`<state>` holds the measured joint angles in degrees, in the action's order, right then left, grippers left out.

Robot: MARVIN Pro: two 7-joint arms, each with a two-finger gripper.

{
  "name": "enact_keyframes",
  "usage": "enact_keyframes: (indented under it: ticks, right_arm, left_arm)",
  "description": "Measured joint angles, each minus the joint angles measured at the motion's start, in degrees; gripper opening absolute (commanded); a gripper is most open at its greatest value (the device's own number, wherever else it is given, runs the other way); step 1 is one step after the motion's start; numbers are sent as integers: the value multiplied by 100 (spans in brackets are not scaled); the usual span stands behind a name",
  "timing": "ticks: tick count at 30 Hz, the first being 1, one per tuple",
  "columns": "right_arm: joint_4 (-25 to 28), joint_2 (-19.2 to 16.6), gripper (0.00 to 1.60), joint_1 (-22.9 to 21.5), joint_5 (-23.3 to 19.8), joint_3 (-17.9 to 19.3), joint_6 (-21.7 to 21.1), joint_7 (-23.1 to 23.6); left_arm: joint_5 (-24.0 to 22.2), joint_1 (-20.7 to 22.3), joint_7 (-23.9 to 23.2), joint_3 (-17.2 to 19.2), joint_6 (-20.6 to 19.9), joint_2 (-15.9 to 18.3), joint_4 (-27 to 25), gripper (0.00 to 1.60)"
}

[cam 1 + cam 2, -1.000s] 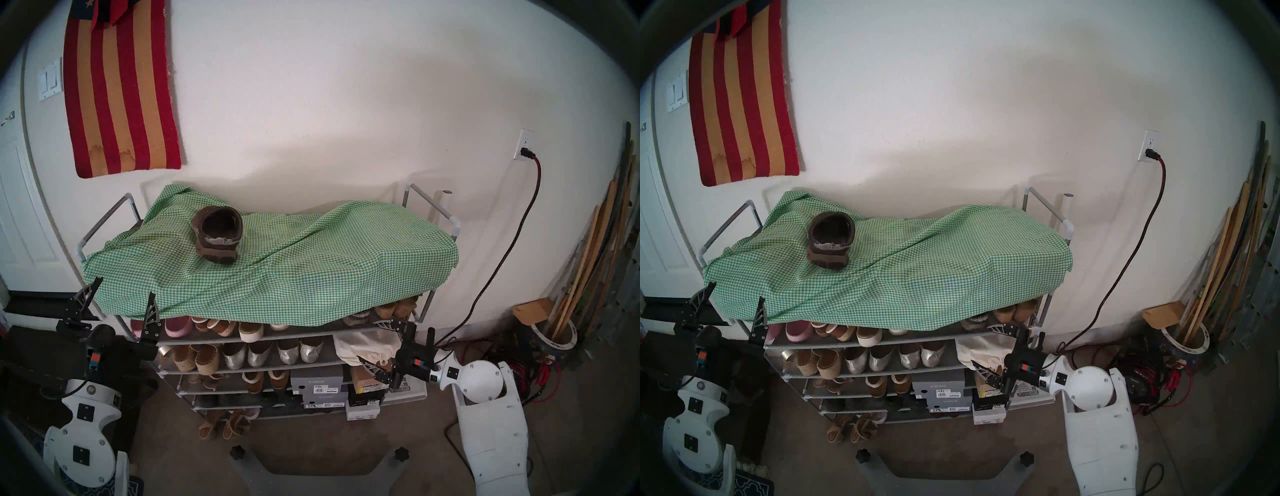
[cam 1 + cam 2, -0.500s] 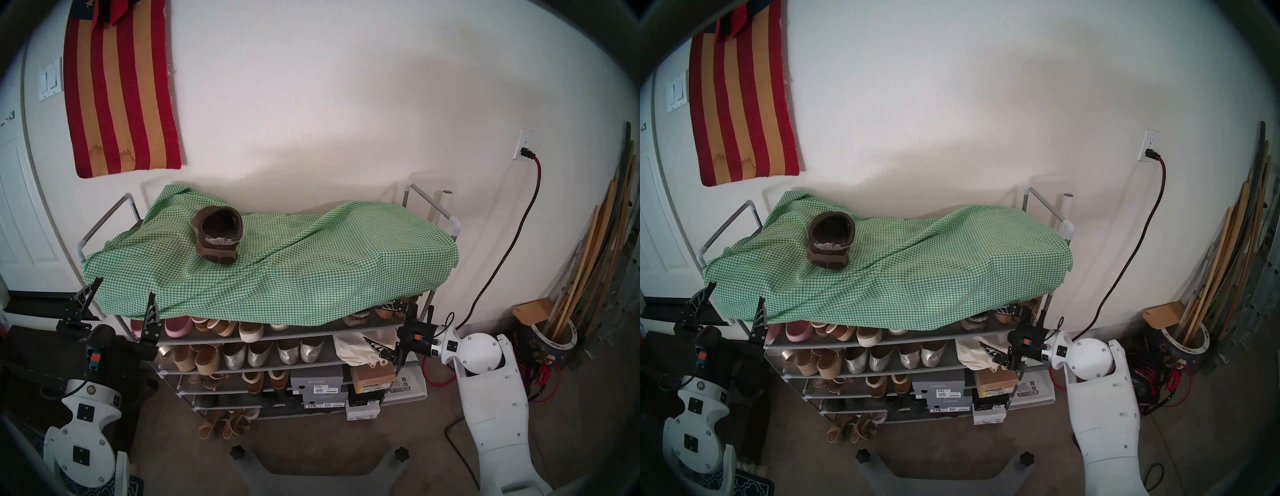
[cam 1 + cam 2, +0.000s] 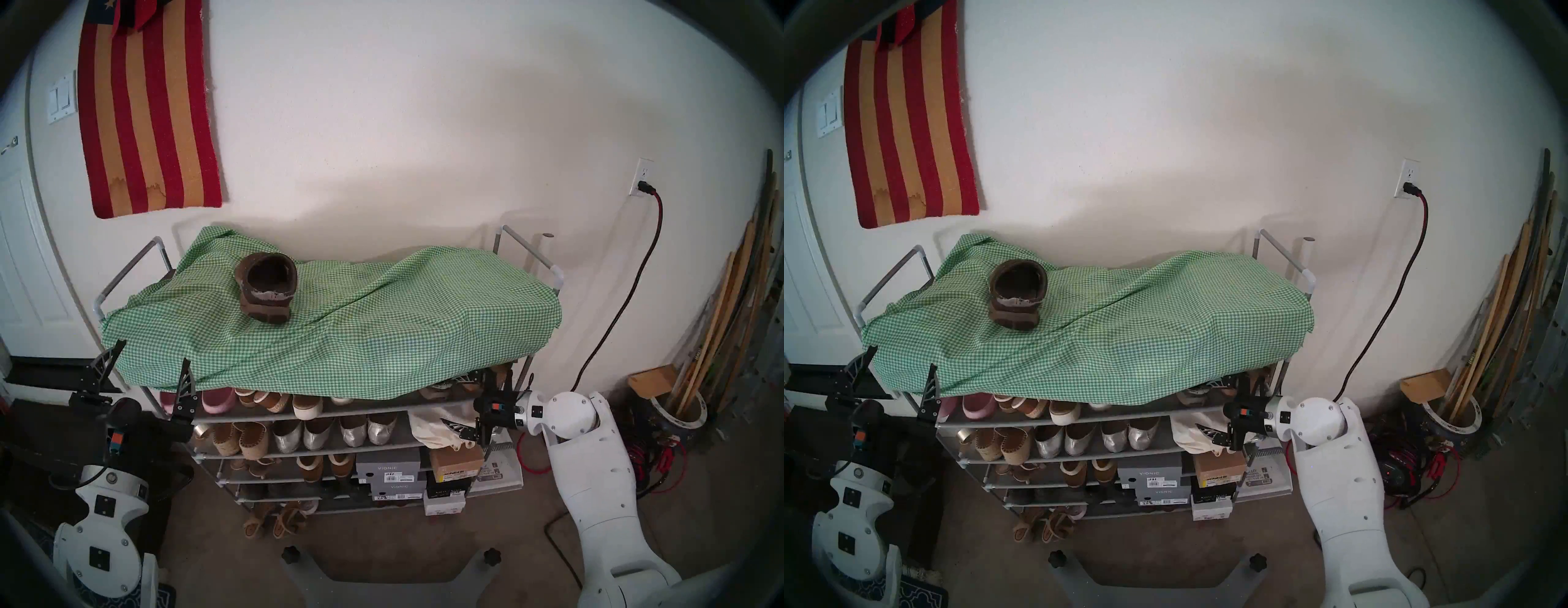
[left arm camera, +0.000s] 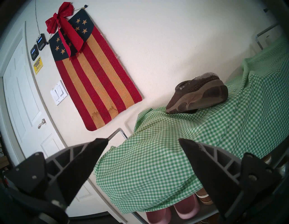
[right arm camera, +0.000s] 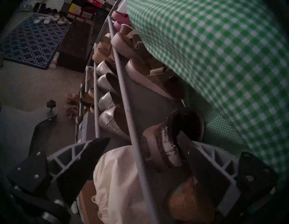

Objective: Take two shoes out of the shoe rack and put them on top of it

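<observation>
The left gripper (image 3: 150, 354) hovers at the rack's left front corner, its fingers (image 4: 87, 150) spread wide and empty, their tips at the hem of the green gingham cloth (image 3: 382, 335). That cloth drapes the top of the shoe rack (image 3: 127, 271), and one brown clog (image 3: 267, 286) sits on it toward the left, heel facing the robot. At the rack's right end, the right gripper (image 3: 462, 401) reaches under the cloth's edge at the shelf just below the top, fingers (image 5: 208, 158) apart. The second brown clog (image 5: 173, 140) lies on that shelf between them; the upper finger's tip sits inside its opening, the lower finger (image 5: 84, 154) hangs below the shelf's front rail over a cream cloth bag (image 5: 118, 179).
</observation>
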<state>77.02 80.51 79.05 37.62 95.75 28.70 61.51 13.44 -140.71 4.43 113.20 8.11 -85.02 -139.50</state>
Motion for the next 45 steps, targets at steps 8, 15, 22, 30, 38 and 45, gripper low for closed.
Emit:
enact_keyframes:
  ticks: [8,15,22,30,38,45]
  right_arm:
    - [-338,65,160,-275,182,-132,72,-118]
    - [-581,104,160,-454,289,-213,126,-167]
    - [-661,139,160,-576,319,-282,128,-58]
    - [-537,178,160,-635,386,-331,-39,100]
    - [-450,181,160,-617,596,-335,-280,189]
    - [-456,179,160,-523,765,-301,-353,39]
  left_arm:
    - [2,0,-5,2,1,-5,0,160]
    - [3,0,-9,3,1,-8,0,160]
    - [5,1,-13,3,1,-12,0,160]
    - [6,1,-17,4,2,-16,0,160]
    - [8,1,-21,5,3,-20,0,160]
    - [9,1,-24,6,3,-24,0,160]
